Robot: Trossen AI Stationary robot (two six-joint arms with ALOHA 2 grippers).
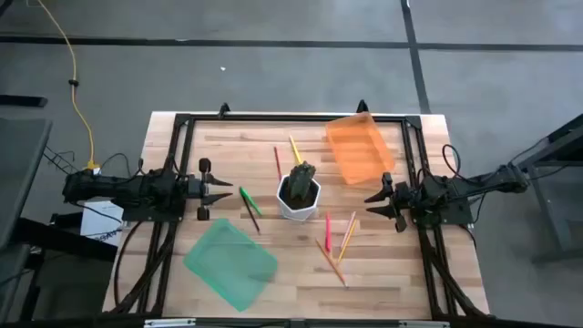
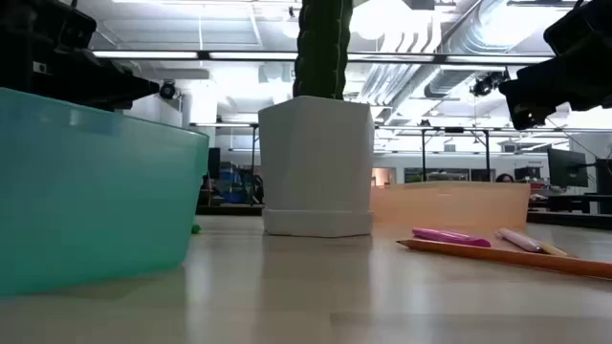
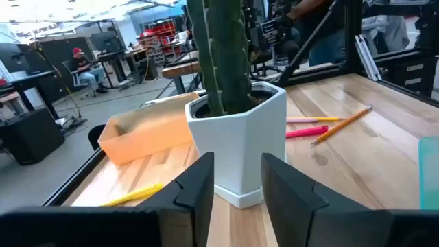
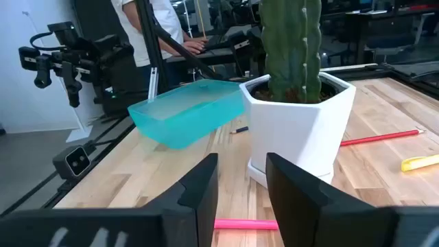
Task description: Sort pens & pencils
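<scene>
On the table lie a green pen (image 1: 250, 199) crossing a dark pencil (image 1: 250, 214), a yellow pen (image 1: 294, 148), a red pencil (image 1: 277, 162), a pink pen (image 1: 328, 230), a yellow-orange pencil (image 1: 347, 235) and an orange pencil (image 1: 330, 261). All of them lie flat around a white cactus pot (image 1: 299, 195). My left gripper (image 1: 219, 189) stands open to the left of the pot, above the table. My right gripper (image 1: 373, 200) stands open to its right. In each wrist view the pot (image 3: 240, 137) (image 4: 302, 130) stands beyond the spread fingers.
An orange bin (image 1: 360, 148) stands at the far right. A green bin (image 1: 230, 262) stands at the near left. The potted cactus (image 2: 321, 48) rises at the middle of the table, between the two arms. People are in the room behind.
</scene>
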